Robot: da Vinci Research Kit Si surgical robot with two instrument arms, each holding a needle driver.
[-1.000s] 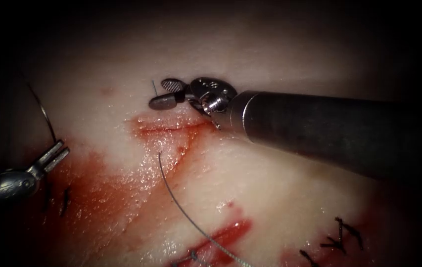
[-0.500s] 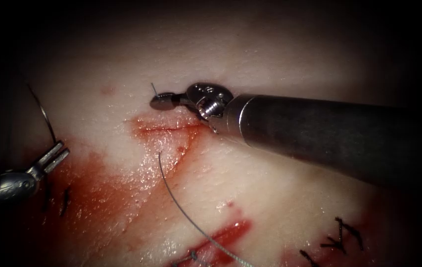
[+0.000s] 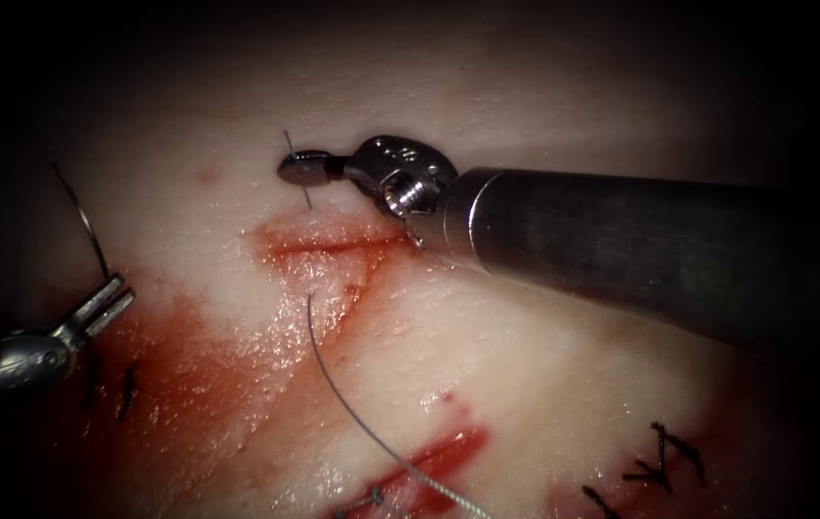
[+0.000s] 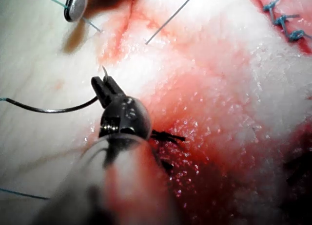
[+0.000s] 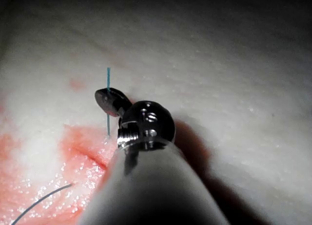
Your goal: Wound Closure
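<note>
Tissue (image 3: pixel 544 384) takes up most of the endoscope view, pale and wet, with red fluid (image 3: pixel 188 384) pooled in the lower left and finished dark stitches (image 3: pixel 659 461) in the lower right; the cut (image 3: pixel 333 245) runs as a short red line just left of centre, below the right tool's tip; judging by its sheen, this surface would be soft and slippery.

Right tool (image 3: pixel 296 169) comes in from the right edge on its thick shaft, its jaws closed on a short blue end of thread (image 3: pixel 302 183) that rises above the jaws and drops toward the tissue just above the cut; a second ago those jaws stood apart, and they have since shut and lifted a little; the right wrist view has the thread (image 5: pixel 108 103) upright beside the shut jaws (image 5: pixel 109 99).

Left tool (image 3: pixel 107 303) sits at the far left edge, well apart from the cut, gripping the needle (image 3: pixel 87 226) close to one end of its curve, the arc sweeping up and clear of the tissue; the left wrist view confirms that grip (image 4: pixel 104 86) on the needle (image 4: pixel 48 109).

A longer thread strand (image 3: pixel 352 404) trails from below the cut to the lower edge; it looks light and limp, best taken near its free end, while the stiff needle wants a hold back from its point.
</note>
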